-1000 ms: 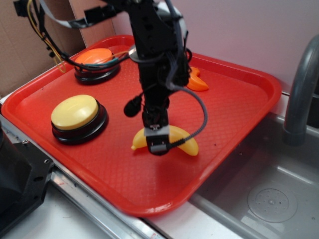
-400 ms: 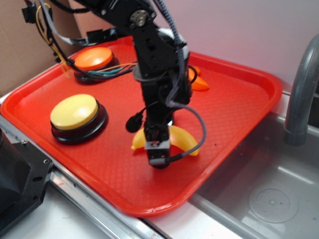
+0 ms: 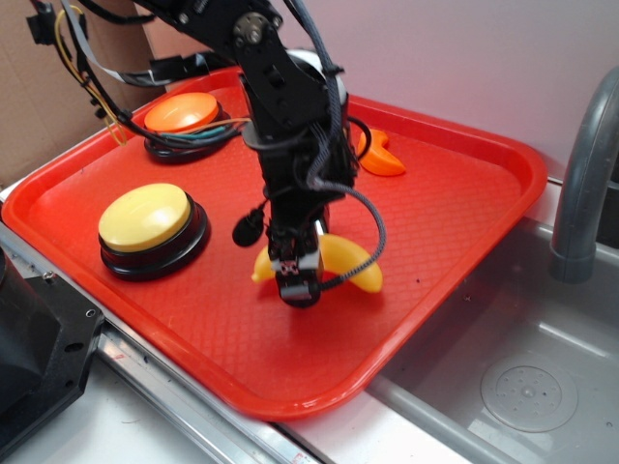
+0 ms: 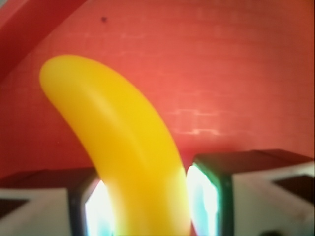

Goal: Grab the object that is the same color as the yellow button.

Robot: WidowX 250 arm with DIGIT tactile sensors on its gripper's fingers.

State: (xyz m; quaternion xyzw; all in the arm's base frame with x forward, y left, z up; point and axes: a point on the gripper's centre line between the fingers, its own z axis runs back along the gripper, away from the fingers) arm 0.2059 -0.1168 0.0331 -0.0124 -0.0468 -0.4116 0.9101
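- End effector (image 3: 297, 283): lowered onto the red tray (image 3: 464, 193), straddling the middle of the banana (image 3: 346, 263).
- Fingers (image 4: 209, 196): one on each side of the banana (image 4: 123, 147) in the wrist view, pads against its flanks; closed on it, so most likely gripping it.
- Banana: yellow, smooth, curved; resting on the tray floor near the tray's centre, toward the near rim. One tip protruding on each side of the end effector in the exterior view.
- Yellow button (image 3: 147, 217): pale-yellow dome on a black round base, seated on the tray well apart from the banana, toward the tray's left side in the exterior view.
- Orange button (image 3: 182, 114): orange dome on a black base, located at the tray's far corner, partly crossed by the arm's cables.
- Orange crescent piece (image 3: 379, 157): lying on the tray behind the arm, partly hidden by it.
- Tray: positioned beside a grey sink basin (image 3: 503, 377), with a grey faucet (image 3: 583, 164) rising at the picture's right edge.
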